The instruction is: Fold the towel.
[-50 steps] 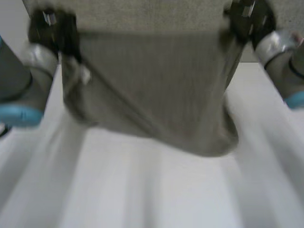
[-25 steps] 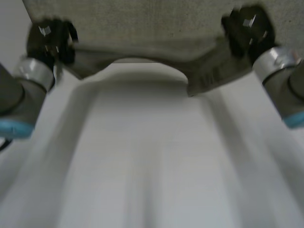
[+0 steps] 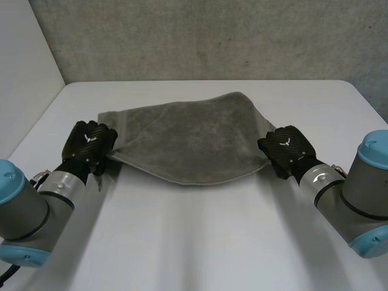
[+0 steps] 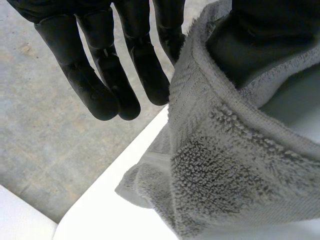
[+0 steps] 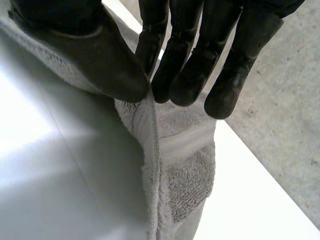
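On the white table (image 3: 200, 242): grey towel (image 3: 194, 136), lying near the middle, seemingly doubled over, stretched between both hands.
Towel outline: uneven; one edge bulges toward 6 o'clock, the far edge humps toward 12 o'clock, and the 9 o'clock end looks narrower than the 3 o'clock end.
Left hand (image 3: 90, 144): at 9 o'clock of the towel, on its near corner. Seen from the wrist, nips the thick hem between the thumb and one finger, with the other fingers (image 4: 100, 85) straight and clear of the cloth.
Right hand (image 5: 90, 55): at 3 o'clock of the towel, on the corner there. Presses thumb against fingertips (image 5: 185, 85), with the hem caught between them.
Step in hand: probably laying the fold down and squaring it, judging by the low hands and flat cloth.
Doing it well: pull evenly toward 9 and 3 o'clock to take out the 6 o'clock sag. Line up the upper layer's edge with the lower. Set both corners down together.
Letting go: open only once the cloth rests fully, then draw straight outward.
Risk: dragging a corner on release and skewing the fold.
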